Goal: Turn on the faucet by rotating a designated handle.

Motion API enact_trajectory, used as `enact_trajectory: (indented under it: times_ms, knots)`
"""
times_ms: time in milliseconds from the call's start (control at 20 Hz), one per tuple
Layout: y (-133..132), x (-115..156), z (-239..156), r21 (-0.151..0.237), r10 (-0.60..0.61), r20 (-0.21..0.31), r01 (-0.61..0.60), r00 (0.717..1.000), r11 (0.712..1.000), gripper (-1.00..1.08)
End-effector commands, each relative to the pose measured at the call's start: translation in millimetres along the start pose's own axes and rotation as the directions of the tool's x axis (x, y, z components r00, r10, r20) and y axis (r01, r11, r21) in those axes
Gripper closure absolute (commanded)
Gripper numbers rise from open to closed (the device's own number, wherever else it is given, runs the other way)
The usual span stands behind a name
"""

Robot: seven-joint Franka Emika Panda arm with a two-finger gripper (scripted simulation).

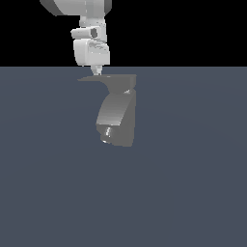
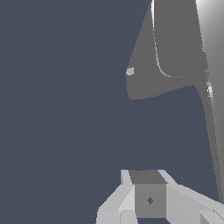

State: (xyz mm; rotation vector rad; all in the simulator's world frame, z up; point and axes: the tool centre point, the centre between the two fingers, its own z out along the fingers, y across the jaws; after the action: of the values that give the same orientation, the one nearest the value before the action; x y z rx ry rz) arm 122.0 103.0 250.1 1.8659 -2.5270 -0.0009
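Note:
The faucet (image 1: pixel 117 116) is a chunky matte grey curved body standing on the floor, with a shiny nozzle (image 1: pixel 107 133) at its lower end. The handle (image 1: pixel 103 78) is a thin flat dark blade on top of it, tapering to a point toward the exterior view's left. My white gripper (image 1: pixel 97 71) hangs straight down beside the handle's pointed end, with its tips clear of the blade. Its fingers look pressed together and hold nothing. In the wrist view the gripper (image 2: pixel 146 176) sits beside the faucet body (image 2: pixel 175 39), and the handle (image 2: pixel 211 100) runs along one edge as a tapering strip.
A flat blue-grey floor (image 1: pixel 193 183) spreads all around the faucet. Behind it the background is black. Nothing else stands in view.

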Motion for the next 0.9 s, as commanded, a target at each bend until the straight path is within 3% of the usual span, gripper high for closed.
enact_trajectory:
  times_ms: [0, 200, 850]
  knots:
    - [-1, -1, 1, 0.001, 0.007, 0.000, -0.007, 1.000, 1.000, 1.08]
    - [-1, -1, 1, 0.000, 0.006, 0.000, -0.006, 1.000, 1.000, 1.08]
    - [35, -3, 1, 0.000, 0.006, 0.000, -0.006, 1.000, 1.000, 1.08]
